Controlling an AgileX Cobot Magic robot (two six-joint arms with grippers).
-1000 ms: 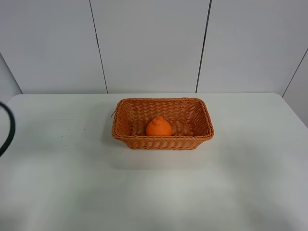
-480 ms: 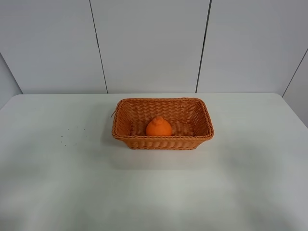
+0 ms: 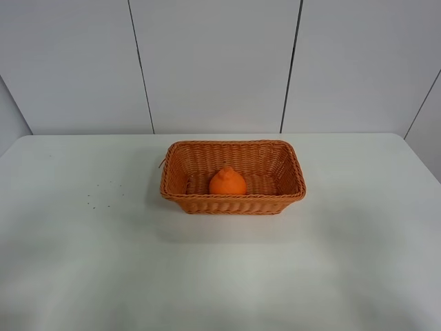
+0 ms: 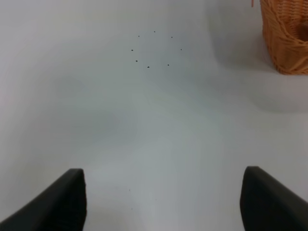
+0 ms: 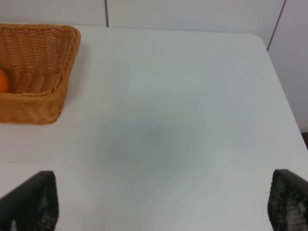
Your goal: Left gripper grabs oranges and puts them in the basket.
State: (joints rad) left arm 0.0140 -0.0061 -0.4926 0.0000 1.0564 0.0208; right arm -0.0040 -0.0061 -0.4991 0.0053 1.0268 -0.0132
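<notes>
One bright orange fruit with a bumped top (image 3: 227,181) is resting inside the rectangular woven wicker basket (image 3: 233,147), slightly left of the basket's middle, at the centre of the exterior high frame. In the right wrist view the same fruit (image 5: 3,81) is showing only as a sliver at the left edge, behind the basket wall (image 5: 45,103). The white table (image 3: 220,276) is carrying nothing else except a few dark specks (image 3: 103,193) left of the basket.

One second ago a black cable loop was showing at the left edge of the exterior high frame; it is now gone, so the left arm is judged to be pulling clear. The left gripper (image 4: 163,197) is hanging over bare table with its fingers (image 4: 53,204) spread wide and holding nothing. The right gripper (image 5: 159,204) is likewise spread and empty.

With the fruit sitting in the basket and both arms away, the task is appearing complete.
</notes>
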